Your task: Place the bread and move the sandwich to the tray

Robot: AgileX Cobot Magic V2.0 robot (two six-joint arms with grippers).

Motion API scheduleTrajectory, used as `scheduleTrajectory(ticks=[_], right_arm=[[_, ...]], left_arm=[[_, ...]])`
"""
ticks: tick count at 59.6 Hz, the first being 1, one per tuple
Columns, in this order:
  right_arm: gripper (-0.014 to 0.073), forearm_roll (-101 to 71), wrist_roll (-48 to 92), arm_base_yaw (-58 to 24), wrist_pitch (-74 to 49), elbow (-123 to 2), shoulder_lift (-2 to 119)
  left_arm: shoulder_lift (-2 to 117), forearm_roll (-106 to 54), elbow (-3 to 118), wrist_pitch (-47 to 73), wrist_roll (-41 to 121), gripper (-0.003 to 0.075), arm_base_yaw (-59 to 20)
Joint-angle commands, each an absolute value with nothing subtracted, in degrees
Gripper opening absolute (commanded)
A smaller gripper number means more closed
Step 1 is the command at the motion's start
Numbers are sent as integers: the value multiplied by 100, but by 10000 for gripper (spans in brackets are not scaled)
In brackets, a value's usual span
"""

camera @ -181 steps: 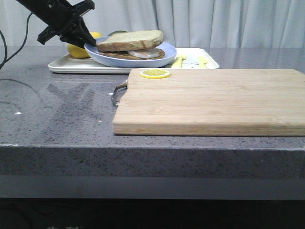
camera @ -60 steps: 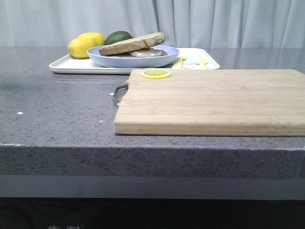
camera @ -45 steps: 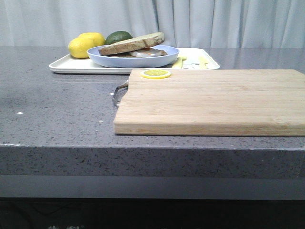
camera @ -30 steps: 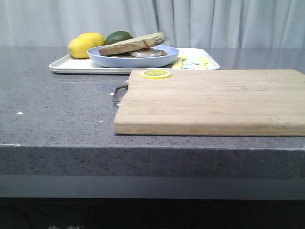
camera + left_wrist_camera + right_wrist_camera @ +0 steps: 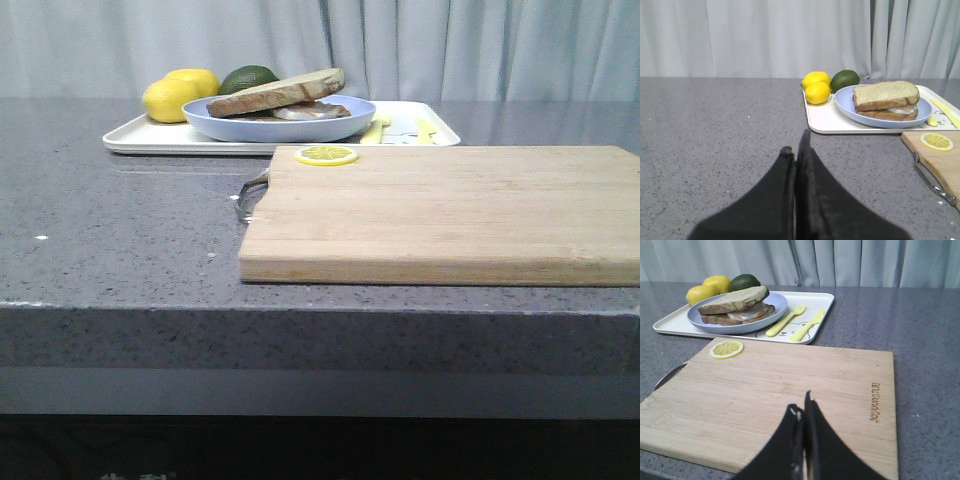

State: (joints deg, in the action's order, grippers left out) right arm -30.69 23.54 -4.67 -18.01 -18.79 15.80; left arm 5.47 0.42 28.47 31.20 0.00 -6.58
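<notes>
Bread [image 5: 885, 95]: flat toast slice, pale tan face, darker brown crust. It lay tilted on top of the sandwich [image 5: 279, 107], covering the fried egg, whose white showed between the two slices. Lower slice rested on the round pale blue plate [image 5: 738, 313].

Plate sat inside the white tray [image 5: 128, 137], which lay toward the far left part of the grey desk [image 5: 120, 240]. Two lemons [image 5: 816, 88] and an avocado [image 5: 845, 79] sat on the tray at its far left end, just beside the plate. A yellow fork [image 5: 785, 320] and yellow knife [image 5: 806, 325] lay on the tray's right half, over a faint line print.

Wooden cutting board [image 5: 440, 213] occupied the near right of the desk, just in front of the tray. A lemon slice [image 5: 726, 349] lay on the board's far left corner. A metal handle [image 5: 933, 180] ran along the board's left edge.

Left gripper [image 5: 796, 159]: fingers pressed together, nothing between them, above bare desk to the left of the tray and well apart from the bread.

Right gripper [image 5: 802, 416]: fingers together, empty, over the near part of the board; the sandwich lay well apart, beyond the board's far left corner.
</notes>
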Motion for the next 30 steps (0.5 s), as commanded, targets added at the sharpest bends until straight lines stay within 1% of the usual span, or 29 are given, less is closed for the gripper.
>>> scheduleTrajectory(ticks=[1,30], right_arm=[[-67,-3174,2428,-469,-1424,-2029,1619],[-67,-3174,2428,-469,-1430,-2029,1619]], left_arm=[[495,0,2960,2687,-56,-19,-643],[495,0,2708,2658,-56,-19,-643]])
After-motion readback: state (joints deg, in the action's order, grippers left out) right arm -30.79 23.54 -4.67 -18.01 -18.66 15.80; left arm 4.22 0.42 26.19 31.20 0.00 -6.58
